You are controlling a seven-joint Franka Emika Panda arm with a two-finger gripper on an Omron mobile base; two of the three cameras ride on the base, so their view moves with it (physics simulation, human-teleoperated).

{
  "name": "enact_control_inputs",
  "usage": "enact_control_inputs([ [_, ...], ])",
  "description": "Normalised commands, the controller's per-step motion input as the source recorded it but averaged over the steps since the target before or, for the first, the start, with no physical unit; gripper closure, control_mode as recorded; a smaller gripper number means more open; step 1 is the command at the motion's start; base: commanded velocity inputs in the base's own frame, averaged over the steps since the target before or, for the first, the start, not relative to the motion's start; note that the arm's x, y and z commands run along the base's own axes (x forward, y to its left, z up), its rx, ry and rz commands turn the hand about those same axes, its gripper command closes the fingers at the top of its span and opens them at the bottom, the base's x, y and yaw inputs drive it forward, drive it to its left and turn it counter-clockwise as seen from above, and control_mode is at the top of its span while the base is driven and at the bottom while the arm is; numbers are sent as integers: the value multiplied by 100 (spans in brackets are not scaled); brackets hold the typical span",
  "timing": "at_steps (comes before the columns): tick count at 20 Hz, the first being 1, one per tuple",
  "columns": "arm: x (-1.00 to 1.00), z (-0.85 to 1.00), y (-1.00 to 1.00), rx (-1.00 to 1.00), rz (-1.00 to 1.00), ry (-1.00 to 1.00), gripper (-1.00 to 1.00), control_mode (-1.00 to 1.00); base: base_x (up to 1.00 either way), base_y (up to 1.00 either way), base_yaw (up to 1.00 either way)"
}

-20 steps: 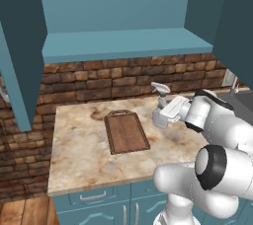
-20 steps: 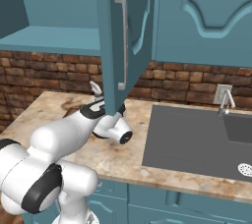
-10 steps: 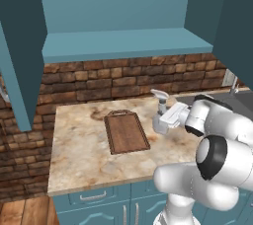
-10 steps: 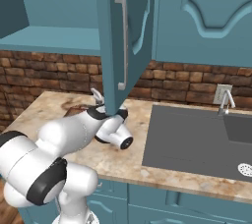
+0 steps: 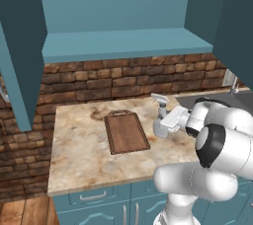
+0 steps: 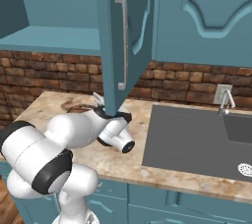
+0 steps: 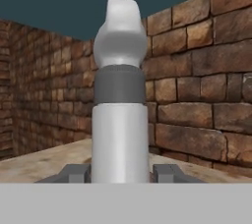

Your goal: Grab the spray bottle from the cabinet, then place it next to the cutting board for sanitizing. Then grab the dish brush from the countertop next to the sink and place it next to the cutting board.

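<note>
**Spray bottle coming down beside the board**

The spray bottle (image 5: 160, 119), slim pale grey-white plastic with a white trigger nozzle, stands upright in my end effector (image 5: 167, 123), just to the right of the dark brown rectangular wooden cutting board (image 5: 125, 131). In the hand view the bottle (image 7: 120, 100) sits between the two dark finger tips, which press against its sides low down, so I read the end effector (image 7: 120, 173) as clenched on it.

What changed: over the last second, in the left base view, the bottle has moved lower, almost straight down, over the marbled beige-and-brown stone surface (image 5: 84, 150) beside the board's right long edge. The background holds steady, so the arm moved, not the base. In the right base view the arm's wrist has drawn in closer under the open door of the teal-blue wall cabinet (image 6: 123, 46); the bottle's nozzle (image 6: 98, 99) just peeks past the arm.

Whether the bottle's base is touching the surface yet I cannot tell; the end effector hides it.

My judgement: the first half of the task is almost done. The bottle is out of the cabinet and already near the board, so what remains is to settle it and release. It's tall and narrow, so letting go before it is seated could tip it.

The large dark grey sunken sink (image 6: 197, 137) lies to the right. I can't make out the dish brush from here.
</note>
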Motion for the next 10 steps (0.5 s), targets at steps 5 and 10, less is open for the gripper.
enact_control_inputs([
  [5,-1,-28,-1,0,0,0,100,-100,0,0,0],
  [10,-40,-14,0,0,0,0,-100,-100,0,0,0],
])
